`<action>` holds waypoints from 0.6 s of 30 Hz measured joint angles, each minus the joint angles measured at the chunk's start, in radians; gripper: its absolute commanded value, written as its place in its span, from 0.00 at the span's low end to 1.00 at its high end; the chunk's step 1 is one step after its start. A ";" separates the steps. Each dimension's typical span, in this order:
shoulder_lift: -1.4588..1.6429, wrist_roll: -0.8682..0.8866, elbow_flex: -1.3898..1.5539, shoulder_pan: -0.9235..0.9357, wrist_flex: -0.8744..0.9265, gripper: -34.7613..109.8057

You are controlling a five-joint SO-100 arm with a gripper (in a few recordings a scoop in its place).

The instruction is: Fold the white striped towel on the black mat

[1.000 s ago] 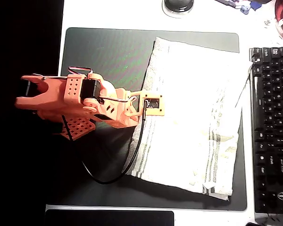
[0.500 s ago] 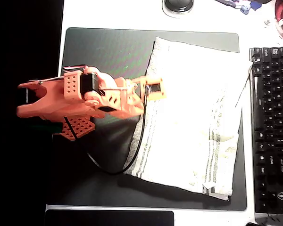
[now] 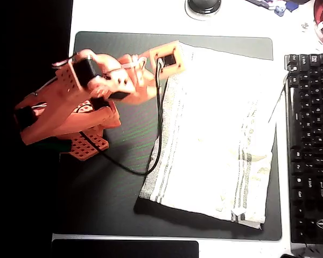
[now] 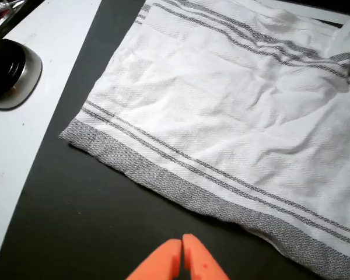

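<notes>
Towel [image 4: 233, 116], white striped, spread flat and faintly rumpled on black mat [image 4: 76, 221], likely light, limp, prone to sliding, best pinched at grey banded corner nearest end effector [image 4: 182, 256], tips together, empty, hovering over bare mat beside it.

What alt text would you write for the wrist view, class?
A white striped towel lies spread on the black mat, its grey-banded edge nearest the camera. The orange fingers, closed together, hover over bare mat short of that edge.
</notes>
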 measured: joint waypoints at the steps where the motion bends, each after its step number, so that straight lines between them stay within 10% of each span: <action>1: -0.044 0.011 -0.021 -0.017 -0.015 0.24; 18: -0.868 0.225 -0.560 -0.127 -0.196 0.27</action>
